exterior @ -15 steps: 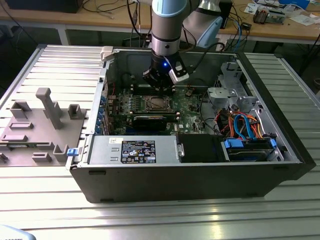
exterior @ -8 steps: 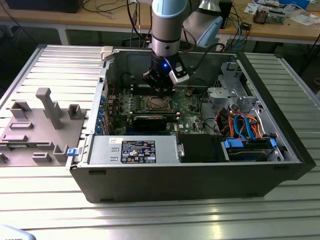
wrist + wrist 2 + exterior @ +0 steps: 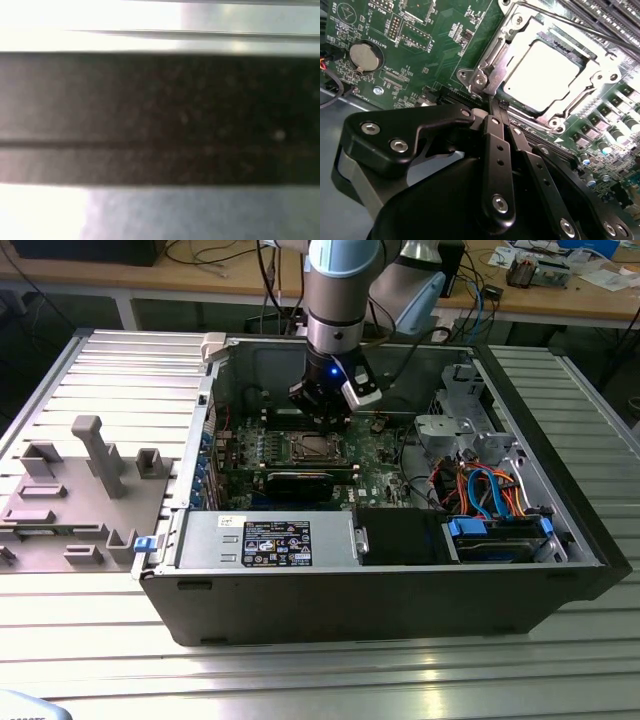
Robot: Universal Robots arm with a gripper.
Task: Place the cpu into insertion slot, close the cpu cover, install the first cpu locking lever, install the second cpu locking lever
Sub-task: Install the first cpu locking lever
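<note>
In the second wrist view the cpu (image 3: 545,70) lies flat in the insertion slot (image 3: 551,123), its silver top showing through the window of the cpu cover (image 3: 492,62), which lies down over it. A thin locking lever rod (image 3: 580,25) runs along the socket's far side. My gripper (image 3: 492,111) is shut, its black fingers (image 3: 496,150) pressed together with nothing between them. The tips sit just beside the socket's corner bracket. In the exterior view my gripper (image 3: 325,405) hangs inside the open computer case, right above the insertion slot (image 3: 318,448).
A black graphics card (image 3: 295,483) lies just in front of the socket, and a power supply (image 3: 265,538) sits along the case's front wall. Drive bays with blue and orange cables (image 3: 490,495) are at the exterior view's right. A grey fixture tray (image 3: 80,490) is at its left.
</note>
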